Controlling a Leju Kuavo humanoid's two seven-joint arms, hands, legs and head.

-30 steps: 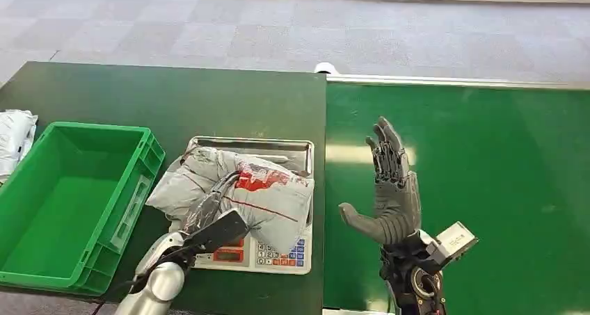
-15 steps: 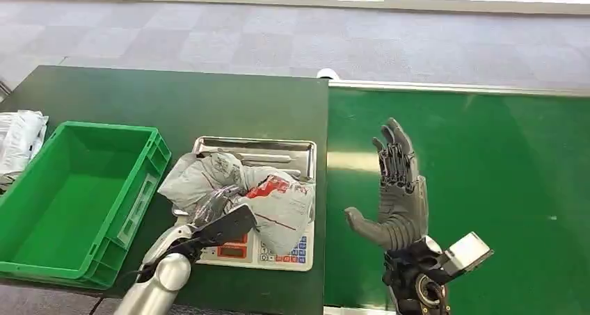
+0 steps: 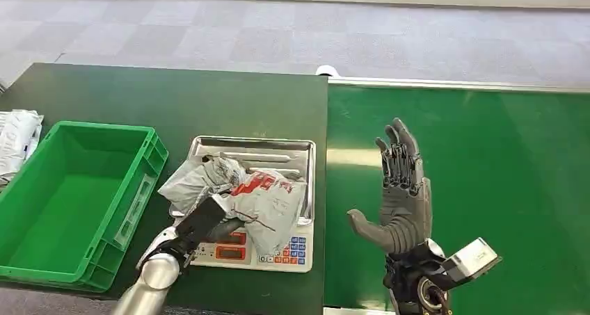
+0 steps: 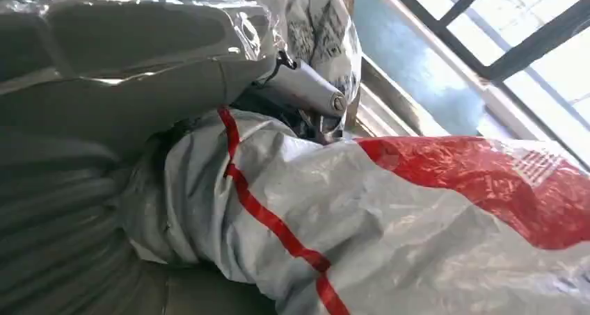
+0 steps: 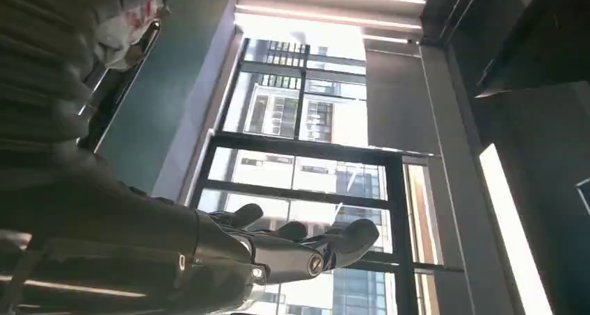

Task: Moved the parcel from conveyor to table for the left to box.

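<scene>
I see the left robot hand (image 3: 197, 226) nearest to me, at the near edge of the scale (image 3: 289, 249), its fingers gripping the grey and red parcel (image 3: 261, 202). The parcel lies on the scale's steel tray (image 3: 250, 147), on the dark worktop (image 3: 174, 106). Right of the scale, the right robot hand (image 3: 398, 204) stands upright over the green conveyor (image 3: 501, 162), fingers spread wide, holding nothing. Left of the scale sits a green crate (image 3: 76, 190).

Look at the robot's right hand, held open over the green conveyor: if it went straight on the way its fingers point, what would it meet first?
Probably nothing soon: the right hand points up the bare green conveyor toward its far edge and the grey floor. Its height above the belt is unclear.
</scene>
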